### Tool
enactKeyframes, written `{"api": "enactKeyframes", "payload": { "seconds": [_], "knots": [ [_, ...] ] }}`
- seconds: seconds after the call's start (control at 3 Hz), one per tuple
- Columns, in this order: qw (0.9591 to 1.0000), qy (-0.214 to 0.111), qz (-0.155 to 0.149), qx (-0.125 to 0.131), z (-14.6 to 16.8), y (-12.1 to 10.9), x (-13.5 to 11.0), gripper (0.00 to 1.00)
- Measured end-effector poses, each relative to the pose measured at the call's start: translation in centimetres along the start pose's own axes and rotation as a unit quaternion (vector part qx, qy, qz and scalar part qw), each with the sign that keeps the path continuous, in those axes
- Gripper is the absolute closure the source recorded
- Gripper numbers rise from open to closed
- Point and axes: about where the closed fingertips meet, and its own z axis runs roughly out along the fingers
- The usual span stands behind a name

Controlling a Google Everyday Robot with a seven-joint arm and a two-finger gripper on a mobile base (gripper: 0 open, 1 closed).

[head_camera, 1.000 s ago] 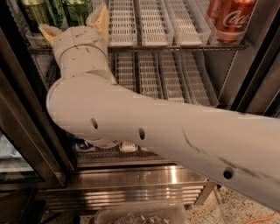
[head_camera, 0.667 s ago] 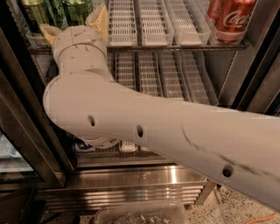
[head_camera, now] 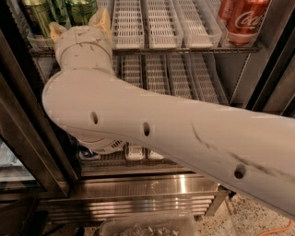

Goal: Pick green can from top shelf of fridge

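Several green cans stand at the left end of the top shelf [head_camera: 161, 48], which carries white slotted lanes. The nearest green can [head_camera: 81, 9] shows just above my wrist, and another [head_camera: 38, 17] stands to its left. My gripper [head_camera: 79, 23] is at the front of that shelf. Its two tan fingertips [head_camera: 102, 20] are spread apart on either side of the nearest green can's lower part. It is open and I see nothing held. My white arm [head_camera: 175, 133] crosses the whole view and hides much of the middle rack.
A red Coca-Cola can [head_camera: 242, 20] stands at the right end of the top shelf. Dark door frames stand at left [head_camera: 27, 133] and right [head_camera: 272, 69]. The stainless steel base [head_camera: 147, 189] lies below. A clear plastic tub [head_camera: 147, 227] sits on the floor.
Almost nothing. The arm has shifted very slightly and the gripper stays at the green cans with its fingers apart.
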Motion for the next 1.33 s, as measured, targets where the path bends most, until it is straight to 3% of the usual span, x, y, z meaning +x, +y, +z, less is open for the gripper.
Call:
{"api": "enactKeyframes", "payload": {
  "seconds": [0.33, 1.33],
  "knots": [
    [0.9999, 0.008, 0.014, 0.005, 1.4, -0.2, 0.1, 0.24],
    [0.9996, 0.020, 0.016, 0.010, 3.4, -0.5, 0.7, 0.24]
  ]
}}
